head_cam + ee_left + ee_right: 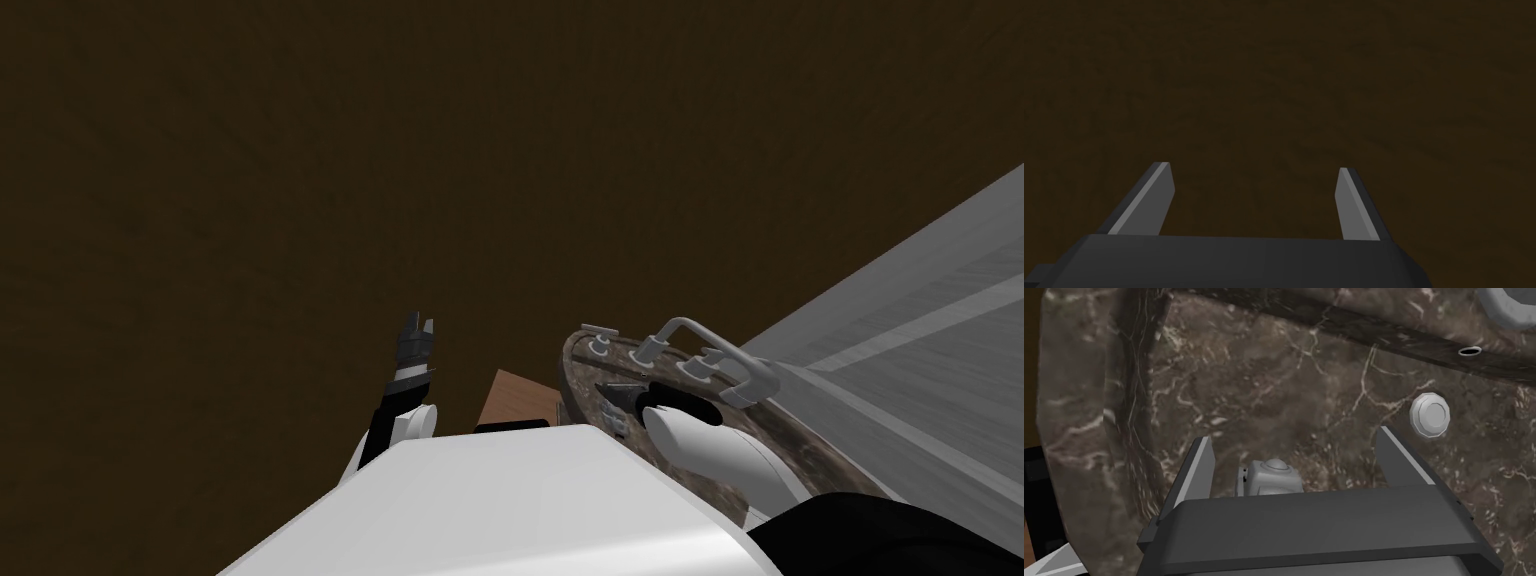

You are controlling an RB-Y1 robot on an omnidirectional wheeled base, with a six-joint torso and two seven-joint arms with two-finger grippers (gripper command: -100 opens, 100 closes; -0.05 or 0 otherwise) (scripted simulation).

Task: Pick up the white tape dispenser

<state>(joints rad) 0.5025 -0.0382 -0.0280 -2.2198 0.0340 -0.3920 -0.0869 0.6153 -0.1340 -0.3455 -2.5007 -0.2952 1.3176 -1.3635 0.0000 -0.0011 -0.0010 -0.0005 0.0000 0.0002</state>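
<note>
A: Where is the dispenser (1272,477) lying?
B: Inside the sink (1249,378), sitting between the right gripper (1295,436)'s spread jaws, which are not pinching it.
A: And the left gripper (1254,166)?
B: It is hanging beside the sink, jaws spread, gripping nothing.

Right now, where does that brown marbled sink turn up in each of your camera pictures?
Head view: the sink sits lower right of middle, faucet on its rim, right gripper down inside.
Right wrist view: its marbled wall and floor lie behind the open gripper, which straddles a small white tape dispenser.
Left wrist view: the left gripper, open, faces a flat dark brown surface.
Shared landmark: the right gripper.
</note>
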